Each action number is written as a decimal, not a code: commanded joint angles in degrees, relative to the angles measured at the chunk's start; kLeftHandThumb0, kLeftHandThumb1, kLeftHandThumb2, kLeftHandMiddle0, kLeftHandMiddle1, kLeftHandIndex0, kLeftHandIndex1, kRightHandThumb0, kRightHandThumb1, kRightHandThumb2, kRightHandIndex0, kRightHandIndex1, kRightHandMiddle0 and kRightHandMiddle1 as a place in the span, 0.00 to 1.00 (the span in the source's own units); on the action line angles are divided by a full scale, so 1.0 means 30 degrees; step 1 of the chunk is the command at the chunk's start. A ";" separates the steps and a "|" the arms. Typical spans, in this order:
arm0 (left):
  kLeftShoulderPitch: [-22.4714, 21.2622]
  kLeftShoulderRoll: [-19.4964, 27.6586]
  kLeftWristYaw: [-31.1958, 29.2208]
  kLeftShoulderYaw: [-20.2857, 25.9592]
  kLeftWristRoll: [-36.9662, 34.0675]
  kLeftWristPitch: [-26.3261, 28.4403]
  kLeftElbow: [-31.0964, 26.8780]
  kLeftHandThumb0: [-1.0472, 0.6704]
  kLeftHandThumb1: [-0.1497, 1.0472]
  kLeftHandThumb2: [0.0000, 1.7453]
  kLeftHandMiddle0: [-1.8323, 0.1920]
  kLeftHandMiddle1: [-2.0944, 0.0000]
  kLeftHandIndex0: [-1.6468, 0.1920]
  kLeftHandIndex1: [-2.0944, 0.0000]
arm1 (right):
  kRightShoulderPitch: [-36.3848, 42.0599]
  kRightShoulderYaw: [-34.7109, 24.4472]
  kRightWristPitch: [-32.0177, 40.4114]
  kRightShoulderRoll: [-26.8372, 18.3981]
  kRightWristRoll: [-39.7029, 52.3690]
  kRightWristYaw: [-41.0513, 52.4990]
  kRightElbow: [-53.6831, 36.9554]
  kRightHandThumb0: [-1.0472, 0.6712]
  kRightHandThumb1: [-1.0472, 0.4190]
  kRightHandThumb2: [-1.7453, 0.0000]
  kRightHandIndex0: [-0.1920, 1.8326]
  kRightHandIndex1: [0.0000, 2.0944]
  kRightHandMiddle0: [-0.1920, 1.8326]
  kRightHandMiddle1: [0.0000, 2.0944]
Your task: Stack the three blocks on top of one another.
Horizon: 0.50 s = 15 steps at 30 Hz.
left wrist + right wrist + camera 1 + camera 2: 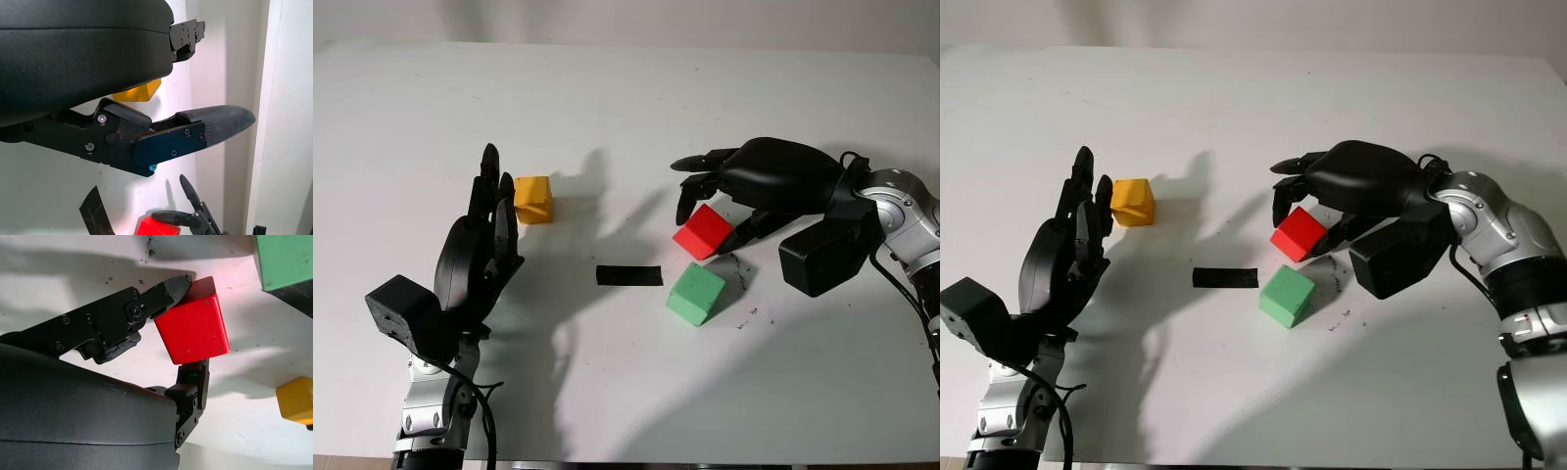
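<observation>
Right hand (710, 201) pinches red block (703, 232), tilted, just beside green block (695, 294). Left hand (484, 230) open, near yellow block (533, 199).

Red block (703, 231): we are not seeing whether its underside is touching the table (626, 98).
Green block (286, 258): the right wrist picture's edge is cutting it off, so we are seeing just one corner.
Yellow block (138, 92): the left hand (481, 235) shell is hiding most of it in the left wrist view; the right wrist picture's edge is clipping it too.
Black tape strip (98, 215): the left wrist picture's edge is cutting it off.
Dark specks (744, 318) right of the green block: too small for us to tell what they are.
</observation>
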 commanded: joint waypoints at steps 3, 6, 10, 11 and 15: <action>-0.0111 -0.0065 0.0031 -0.0118 0.0114 -0.0268 0.0143 0.15 1.00 0.39 1.00 1.00 1.00 1.00 | -0.0452 -0.0318 0.0580 0.0050 0.0752 0.0718 -0.0367 0.36 0.09 0.97 0.24 0.03 0.32 0.64; -0.0098 -0.0118 0.0031 -0.0111 0.0029 -0.0209 0.0132 0.16 1.00 0.39 1.00 1.00 1.00 1.00 | -0.0689 -0.0500 0.1410 0.0055 0.1280 0.1459 -0.0846 0.37 0.09 0.97 0.24 0.03 0.32 0.62; -0.0064 -0.0120 0.0055 -0.0158 0.0115 -0.0228 0.0148 0.16 1.00 0.39 1.00 1.00 1.00 1.00 | -0.1147 -0.0981 0.3151 0.0307 0.2238 0.2315 -0.1588 0.38 0.08 0.97 0.23 0.02 0.32 0.60; -0.0079 -0.0129 -0.0001 -0.0152 0.0074 -0.0317 0.0213 0.16 1.00 0.39 1.00 1.00 1.00 1.00 | -0.1287 -0.1191 0.3649 0.0545 0.2850 0.2640 -0.1726 0.38 0.08 0.97 0.23 0.02 0.32 0.60; -0.0100 -0.0159 -0.0032 -0.0146 0.0035 -0.0450 0.0317 0.16 1.00 0.39 1.00 1.00 1.00 1.00 | -0.1479 -0.1603 0.5354 0.1242 0.4435 0.3946 -0.2696 0.38 0.09 0.97 0.23 0.03 0.33 0.59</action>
